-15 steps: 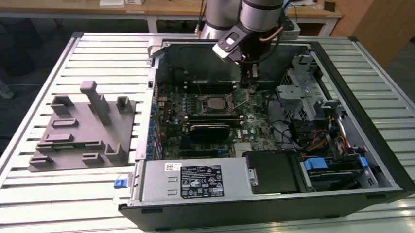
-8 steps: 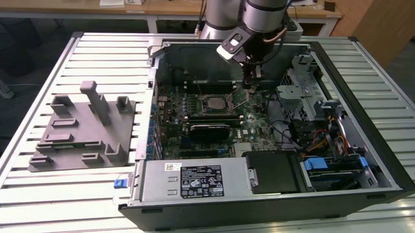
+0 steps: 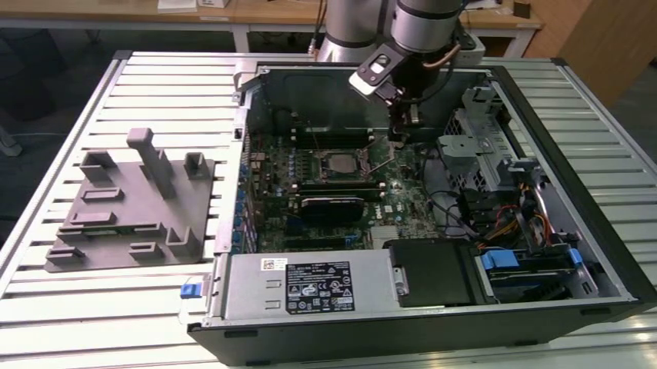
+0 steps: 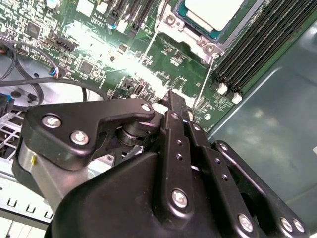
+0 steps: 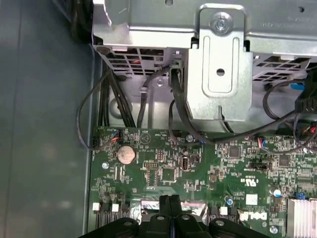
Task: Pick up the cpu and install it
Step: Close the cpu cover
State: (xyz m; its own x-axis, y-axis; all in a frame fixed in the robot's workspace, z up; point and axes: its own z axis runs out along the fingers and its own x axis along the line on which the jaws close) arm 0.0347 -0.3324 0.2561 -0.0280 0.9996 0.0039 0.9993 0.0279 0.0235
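The cpu [image 4: 212, 12], a flat square with a pale silvery top, lies in the metal-framed socket [image 4: 198, 42] on the green motherboard [image 4: 148, 64]. In the exterior view the cpu [image 3: 337, 161] sits at the middle of the board inside the open computer case. My gripper [image 3: 398, 137] hangs low over the board, just to the exterior view's right of the socket. Its black fingers are shut together with nothing between them in both wrist views [image 4: 172, 101] [image 5: 171, 199]. A thin wire lever [image 4: 205, 74] sticks out from the socket's corner near the fingertips.
Black RAM slots [image 4: 262, 39] flank the socket. A metal drive cage [image 3: 482, 146] and loose cables [image 5: 173, 114] stand beside the gripper. The power supply [image 3: 298, 284] fills the case's near end. A grey fixture [image 3: 134, 207] rests on the slatted table at the exterior view's left.
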